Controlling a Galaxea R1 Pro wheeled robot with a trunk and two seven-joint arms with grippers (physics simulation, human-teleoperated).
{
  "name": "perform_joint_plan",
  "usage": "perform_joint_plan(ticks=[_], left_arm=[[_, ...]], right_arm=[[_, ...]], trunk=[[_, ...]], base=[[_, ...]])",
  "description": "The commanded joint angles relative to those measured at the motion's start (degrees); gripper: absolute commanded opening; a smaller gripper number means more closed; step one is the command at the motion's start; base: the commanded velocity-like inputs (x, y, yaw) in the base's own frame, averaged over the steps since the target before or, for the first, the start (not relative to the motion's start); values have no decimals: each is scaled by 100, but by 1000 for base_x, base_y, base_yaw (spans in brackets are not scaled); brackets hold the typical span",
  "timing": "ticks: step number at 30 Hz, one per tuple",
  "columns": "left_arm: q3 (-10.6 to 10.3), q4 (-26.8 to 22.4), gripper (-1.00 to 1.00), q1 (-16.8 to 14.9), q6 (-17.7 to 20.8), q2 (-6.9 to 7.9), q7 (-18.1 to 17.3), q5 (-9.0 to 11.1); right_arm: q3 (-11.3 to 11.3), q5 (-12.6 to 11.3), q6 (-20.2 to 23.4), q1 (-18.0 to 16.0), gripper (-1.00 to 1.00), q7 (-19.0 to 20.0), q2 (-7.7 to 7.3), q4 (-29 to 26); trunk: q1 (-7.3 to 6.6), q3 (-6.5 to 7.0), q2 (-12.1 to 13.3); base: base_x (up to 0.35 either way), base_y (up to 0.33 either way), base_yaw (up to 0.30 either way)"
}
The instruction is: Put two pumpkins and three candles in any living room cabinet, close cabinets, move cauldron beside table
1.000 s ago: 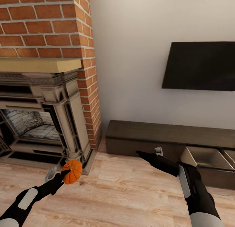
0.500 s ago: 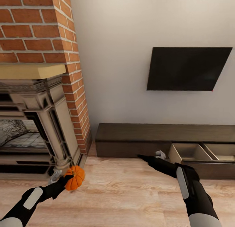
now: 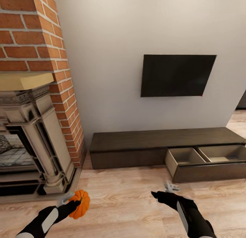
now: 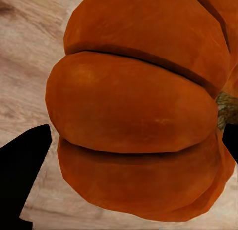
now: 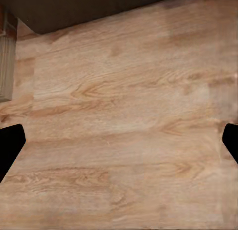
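The left end effector (image 3: 73, 204) was clenched on one pumpkin (image 3: 79, 204), carried low over the wood floor (image 3: 123, 200) near the base of the brick fireplace (image 3: 41, 128). In the left wrist view the pumpkin (image 4: 144, 111) sat between the two dark fingertips (image 4: 22, 175), its ribs running across the gap and its stem to one side.

The pumpkin appeared rigid and probably light for its size. Its smooth, rounded ribs offered little flat contact, so a grip across the widest part, with the pads seated in the grooves, was judged the most secure. A hold nearer the top or underside would likely slip off the curve.

The right end effector (image 3: 169, 189) was released and held nothing; its wrist view showed bare floor between widely spread fingertips (image 5: 10, 145).

The cabinet (image 3: 164, 145) stood against the wall under a black television (image 3: 176, 75), well apart from the pumpkin. Its drawer (image 3: 205, 159) was pulled out, showing two pale compartments, both apparently vacant.
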Motion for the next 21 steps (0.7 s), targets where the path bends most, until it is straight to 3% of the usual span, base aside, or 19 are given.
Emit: perform_joint_plan(ticks=[1,4,7,12,21], left_arm=[[-17,61,-100,-3,-202,-58,91,-152],[-21,189,-100,-4,-597,-197,392,-551],[-12,229,-100,-4,-826,-244,525,-672],[-13,278,-100,-4,-1144,-267,576,-676],[22,288,-100,-2,-1191,-323,582,-639]], right_arm=[[-35,84,-324,-7,100,-356,16,350],[-33,128,-1285,-5,100,-1237,29,1185],[-42,146,-1918,-5,100,-1556,30,1527],[-68,136,-2179,-5,100,-1619,32,1648],[-90,104,-2544,-5,100,-1629,35,1666]], trunk=[[-22,19,37],[-88,93,157],[-154,166,277],[-264,287,478],[-462,506,839]], base=[[0,0,-224],[0,0,-225],[0,0,-225],[0,0,-225],[0,0,-225]])
